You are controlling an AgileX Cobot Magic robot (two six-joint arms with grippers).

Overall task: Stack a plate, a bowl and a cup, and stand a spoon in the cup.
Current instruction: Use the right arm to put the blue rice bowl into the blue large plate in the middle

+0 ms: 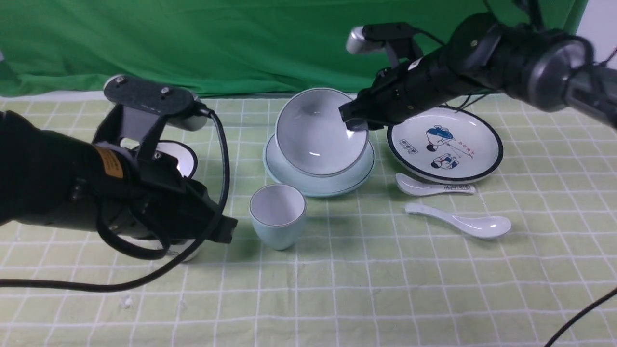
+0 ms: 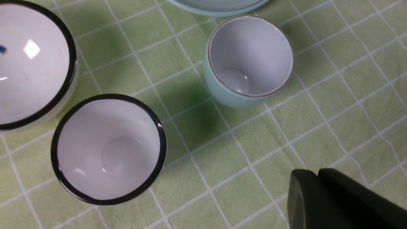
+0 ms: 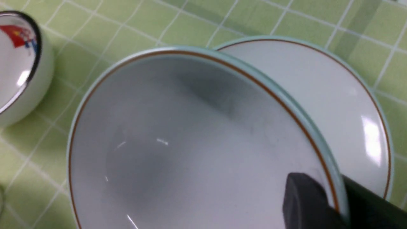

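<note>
The right gripper [image 1: 355, 118] grips the rim of the tilted bowl [image 1: 318, 135] above the plate [image 1: 313, 183]; the left gripper [image 1: 226, 229] is closed, holding nothing, near the cup [image 1: 278, 212]. Best to centre the bowl, level it, then lower gently before releasing

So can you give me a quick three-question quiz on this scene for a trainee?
1. True or false: the left gripper holds the cup.
2. Which item is pinched at its rim by the right gripper? A) the spoon B) the bowl C) the cartoon plate
3. Fill in: seen from the front, the bowl is over the ____ plate.

Key: 1 false; 2 B; 3 pale blue-green
</note>
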